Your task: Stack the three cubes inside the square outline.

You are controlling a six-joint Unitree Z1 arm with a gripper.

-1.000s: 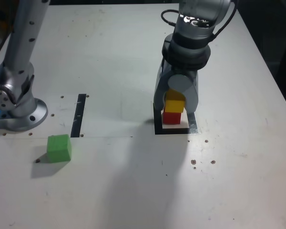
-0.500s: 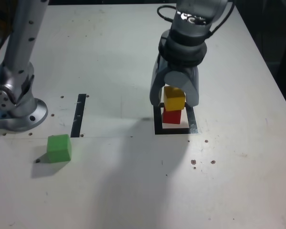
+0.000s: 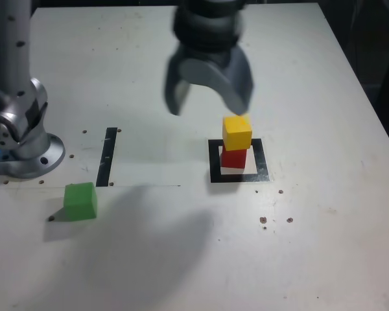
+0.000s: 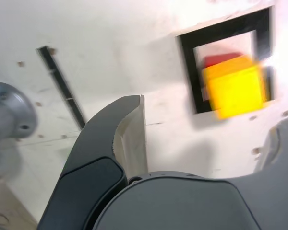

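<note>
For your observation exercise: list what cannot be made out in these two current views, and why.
- Red cube: wrist view, mostly hidden under the motion-blurred yellow cube.
- Green cube: hidden behind the gripper's left finger in the wrist view.
- Gripper: blurred in the exterior view; upper arm cut off by the top edge.

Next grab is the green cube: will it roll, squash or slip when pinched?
The green cube sits flat on the table, so rolling is unlikely. It looks solid with crisp edges, probably rigid. Its matte, plain faces should give fair grip, though a skewed pinch might twist it.
</note>
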